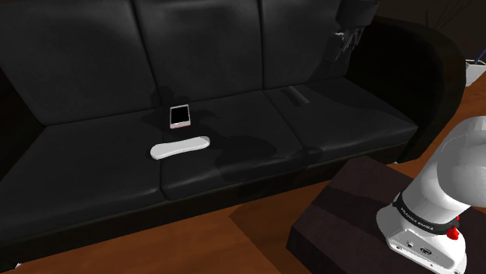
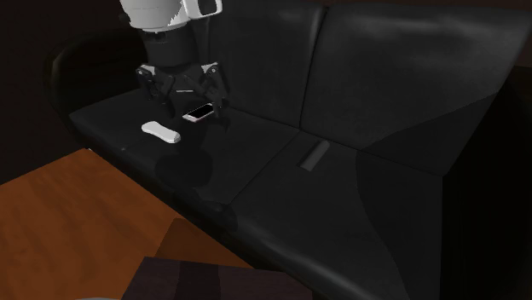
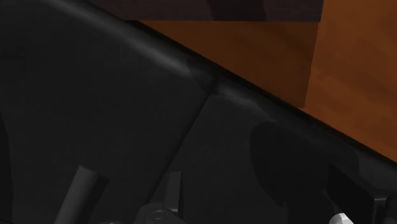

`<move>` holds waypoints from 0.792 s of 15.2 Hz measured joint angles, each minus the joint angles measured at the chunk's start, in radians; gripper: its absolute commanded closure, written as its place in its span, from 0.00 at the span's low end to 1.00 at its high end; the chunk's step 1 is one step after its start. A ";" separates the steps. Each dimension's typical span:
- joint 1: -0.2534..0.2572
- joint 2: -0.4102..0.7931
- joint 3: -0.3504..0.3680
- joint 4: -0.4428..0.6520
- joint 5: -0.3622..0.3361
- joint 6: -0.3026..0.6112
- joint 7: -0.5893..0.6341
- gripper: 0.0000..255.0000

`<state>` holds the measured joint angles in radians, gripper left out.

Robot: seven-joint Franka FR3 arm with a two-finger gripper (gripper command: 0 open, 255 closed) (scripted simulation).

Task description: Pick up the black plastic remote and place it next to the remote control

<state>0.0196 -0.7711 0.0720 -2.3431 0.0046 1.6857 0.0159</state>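
Observation:
A dark, slim remote [image 1: 294, 96] [image 2: 314, 156] [image 3: 83, 189] lies flat on one seat cushion of a black sofa [image 1: 93, 163]. A white remote [image 1: 181, 146] [image 2: 160, 131] rests on the middle cushion, near the front edge. My black gripper [image 1: 343, 40] [image 2: 180, 88] hangs high above the seat, close to the backrest, well clear of both remotes. It is open and holds nothing.
A phone-like device [image 1: 180, 116] [image 2: 199, 112] with a pale rim lies just behind the white remote. The sofa's front edge [image 3: 254, 95] borders a brown wooden floor [image 2: 77, 204]. My dark stand [image 1: 350, 210] sits in front of the sofa.

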 measured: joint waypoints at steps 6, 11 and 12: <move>-0.038 0.110 -0.036 0.005 -0.009 0.091 0.009 0.00; -0.079 0.277 -0.078 0.063 -0.011 0.185 0.022 0.00; -0.088 0.298 -0.091 0.058 -0.012 0.207 0.019 0.00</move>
<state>-0.0687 -0.4727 -0.0190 -2.2851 -0.0076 1.8927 0.0346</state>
